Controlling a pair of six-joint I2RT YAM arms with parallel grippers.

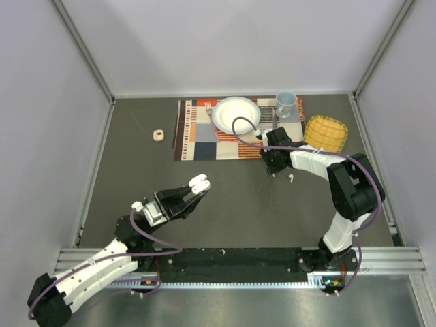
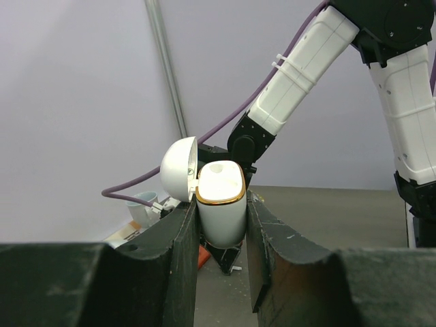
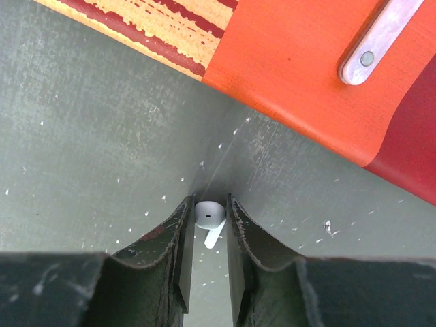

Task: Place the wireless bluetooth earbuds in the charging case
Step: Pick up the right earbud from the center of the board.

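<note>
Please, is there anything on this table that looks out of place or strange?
Yes. A small beige object lies alone on the bare table, left of the placemat and apart from the place setting. A white earbud also lies loose on the table beside the right arm. Nothing looks spilled or broken.

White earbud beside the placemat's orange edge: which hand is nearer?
Right. The right hand is closing on the white earbud on the table; the left hand is far off, front-left, holding the open charging case.
</note>
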